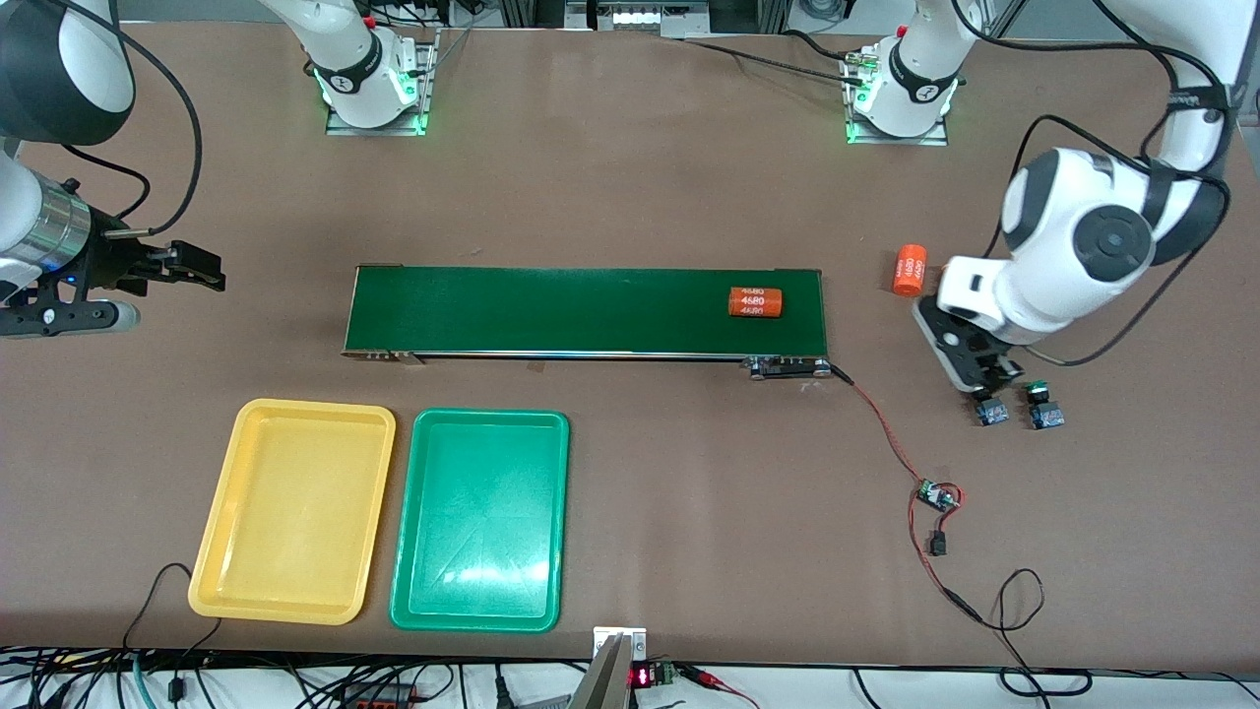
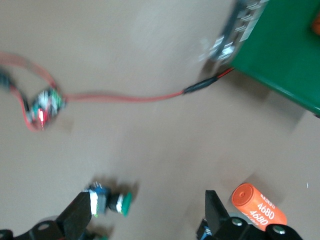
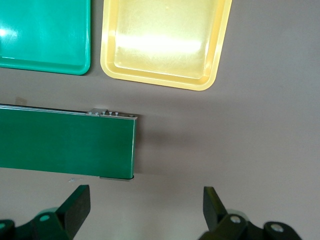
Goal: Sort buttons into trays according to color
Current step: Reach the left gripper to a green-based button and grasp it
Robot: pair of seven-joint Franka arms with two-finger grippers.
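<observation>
Two small blocky dark push-button switches [image 1: 1019,412] near left arm's end of table, trays well apart. Left gripper [image 2: 145,212] spread wide well above, empty. Right gripper [image 3: 145,205] wide too (waiting). Light, rigid plastic; pinch flat body sides, not the cap.

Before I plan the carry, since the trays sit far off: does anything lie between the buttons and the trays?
Yes. The red cable and its small board lie on the table between the buttons and the green tray. The left gripper is open over the buttons.
</observation>
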